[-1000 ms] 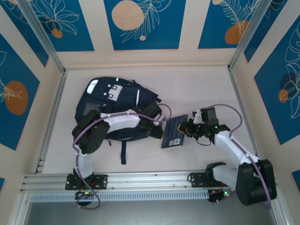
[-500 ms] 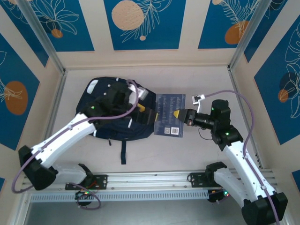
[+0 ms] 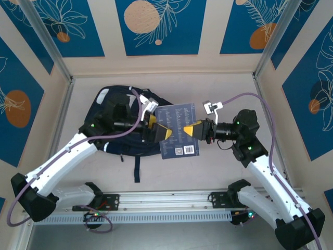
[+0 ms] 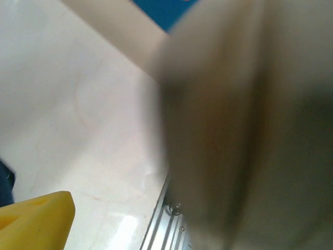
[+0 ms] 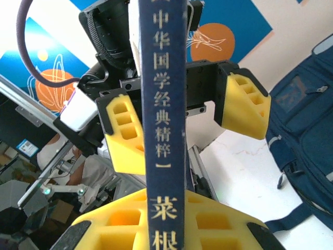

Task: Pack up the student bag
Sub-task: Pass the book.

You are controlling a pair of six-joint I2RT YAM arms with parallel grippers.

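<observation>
A navy book [image 3: 176,125] is clamped at its spine between the right jaws and held over the pale surface [image 3: 218,88]. The left jaws are spread wide, with their yellow fingers [image 5: 242,107] set one on each side of the book's far edge; contact cannot be judged. The student bag [image 3: 136,147] is laid flat on the surface, partly under the left arm [image 3: 67,156], just behind the left jaws and apart from the right ones.

White links [image 3: 61,160]; black joints [image 3: 244,123]; purple cables [image 3: 250,94]; yellow gripper fingers [image 5: 124,140]
</observation>
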